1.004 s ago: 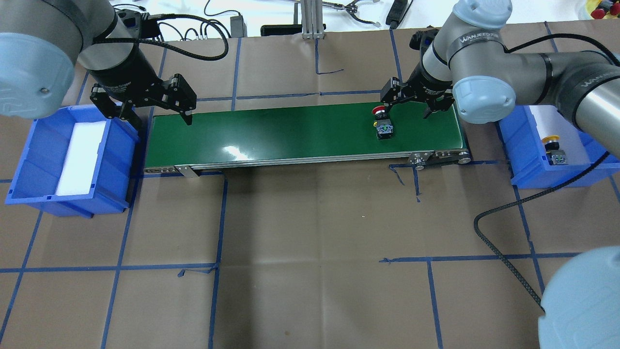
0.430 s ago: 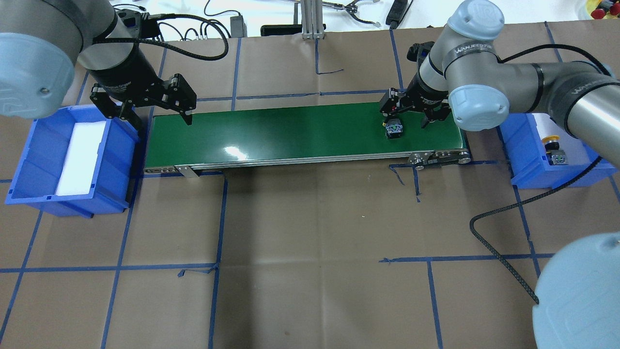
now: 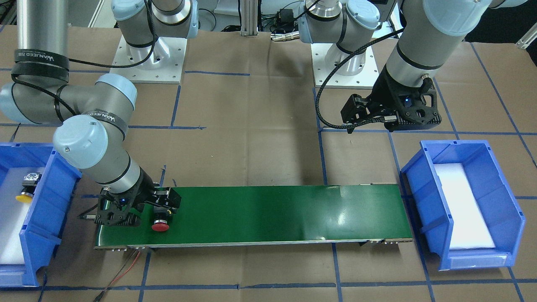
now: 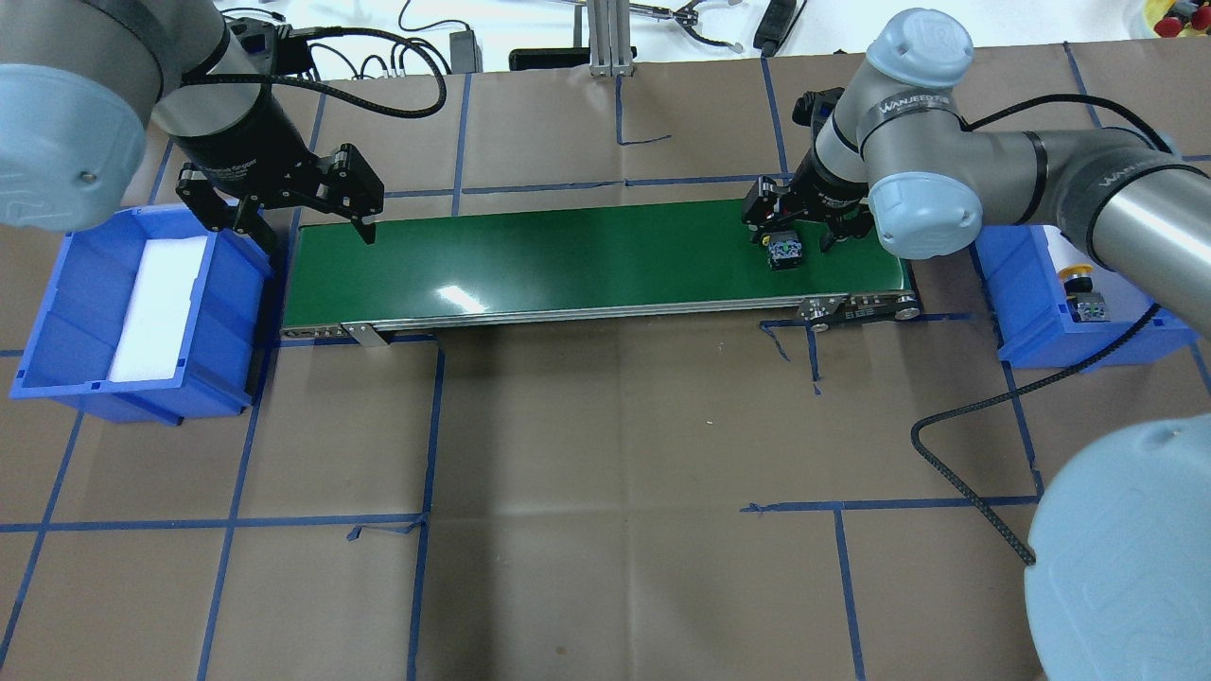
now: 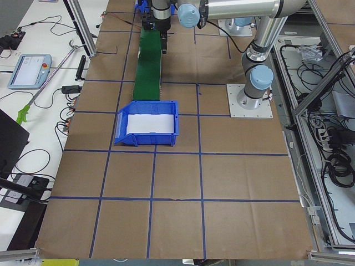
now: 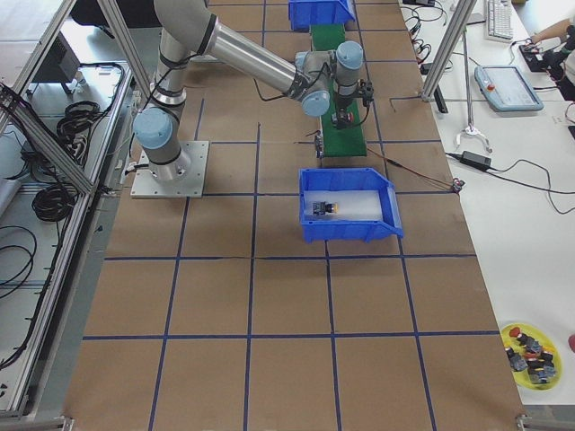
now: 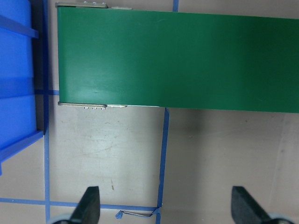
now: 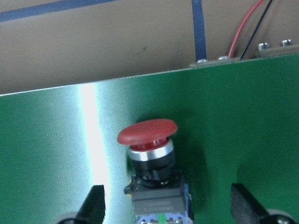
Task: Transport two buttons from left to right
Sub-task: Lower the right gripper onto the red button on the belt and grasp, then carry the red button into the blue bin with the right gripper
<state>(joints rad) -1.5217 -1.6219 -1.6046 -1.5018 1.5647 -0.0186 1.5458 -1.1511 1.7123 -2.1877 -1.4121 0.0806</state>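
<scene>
Risk: right black two-finger gripper, spread either side of red-capped black push-button on green conveyor belt, could close off-centre and roll it; left gripper gapes empty

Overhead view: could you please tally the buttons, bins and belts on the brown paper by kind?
Buttons: 2 (red button, yellow button)
Bins: 2 (left bin, right bin)
Belt: 1
Total: 5
</scene>
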